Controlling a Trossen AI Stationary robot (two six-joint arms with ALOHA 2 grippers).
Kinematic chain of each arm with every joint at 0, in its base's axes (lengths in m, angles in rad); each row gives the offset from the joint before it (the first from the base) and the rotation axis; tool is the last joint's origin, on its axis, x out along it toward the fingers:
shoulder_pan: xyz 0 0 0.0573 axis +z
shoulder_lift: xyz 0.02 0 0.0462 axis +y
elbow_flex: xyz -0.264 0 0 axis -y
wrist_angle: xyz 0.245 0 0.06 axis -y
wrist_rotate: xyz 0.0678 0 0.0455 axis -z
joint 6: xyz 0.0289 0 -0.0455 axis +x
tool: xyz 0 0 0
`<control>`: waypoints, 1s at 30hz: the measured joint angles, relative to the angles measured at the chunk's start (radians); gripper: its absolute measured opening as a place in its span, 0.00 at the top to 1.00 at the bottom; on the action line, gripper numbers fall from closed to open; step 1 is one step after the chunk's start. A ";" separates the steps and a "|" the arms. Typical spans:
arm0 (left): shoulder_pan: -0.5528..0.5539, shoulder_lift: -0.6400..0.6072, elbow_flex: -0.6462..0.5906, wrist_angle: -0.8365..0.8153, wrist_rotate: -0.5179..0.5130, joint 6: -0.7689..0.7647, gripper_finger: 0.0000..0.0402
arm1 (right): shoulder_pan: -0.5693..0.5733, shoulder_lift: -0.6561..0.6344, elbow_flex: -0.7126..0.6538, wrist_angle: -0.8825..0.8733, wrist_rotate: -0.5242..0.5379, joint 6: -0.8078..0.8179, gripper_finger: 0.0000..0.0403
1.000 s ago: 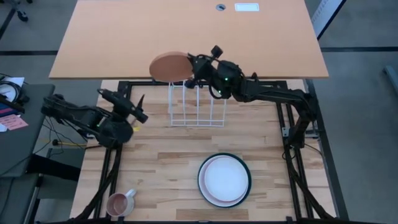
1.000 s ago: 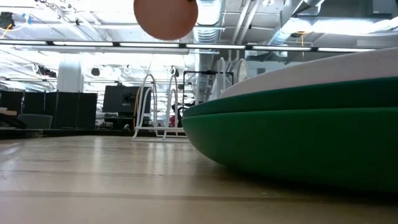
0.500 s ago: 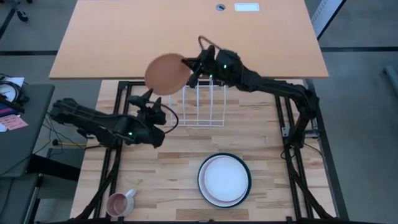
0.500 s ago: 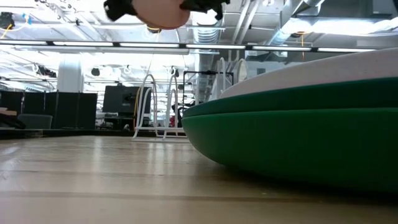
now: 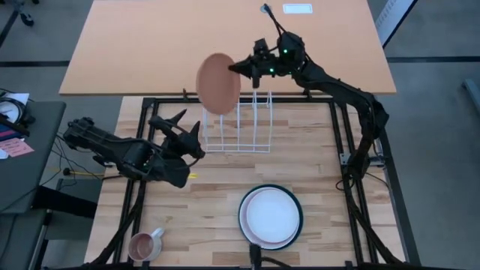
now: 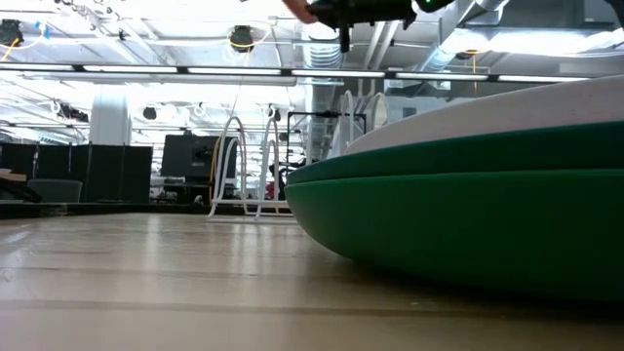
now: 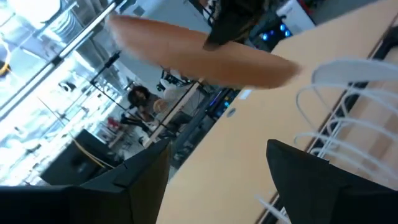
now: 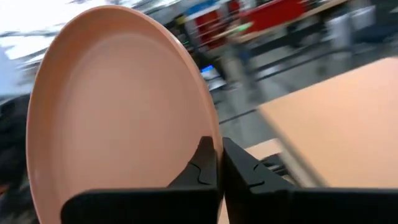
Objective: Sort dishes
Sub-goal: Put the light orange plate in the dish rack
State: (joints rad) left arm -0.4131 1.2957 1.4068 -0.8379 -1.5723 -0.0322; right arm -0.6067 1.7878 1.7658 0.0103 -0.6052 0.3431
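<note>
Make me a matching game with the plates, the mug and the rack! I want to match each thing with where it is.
Things:
1. round orange-brown plate
2. round white plate
3. small pink mug with a handle
4. white wire rack

Places:
A. near corner of the wooden table, on the left arm's side
B. top of the stack on the table
C. standing on the table, under the raised plate
D. in the air, held on edge by the right end effector

Pairs: 1-D, 2-B, 3-A, 4-C

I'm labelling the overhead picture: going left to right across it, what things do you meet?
Small pink mug → open left gripper → round orange-brown plate held above the white wire rack → right gripper shut on its rim → stacked plates, white on top.
</note>
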 joint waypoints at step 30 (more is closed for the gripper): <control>-0.092 0.028 0.007 0.374 0.056 0.205 0.36 | 0.187 -0.260 -0.002 -0.480 0.679 -0.455 0.99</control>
State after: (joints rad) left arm -0.5047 1.3235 1.4136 -0.4642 -1.5164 0.1724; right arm -0.4196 1.5278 1.7641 -0.4702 0.0739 -0.1118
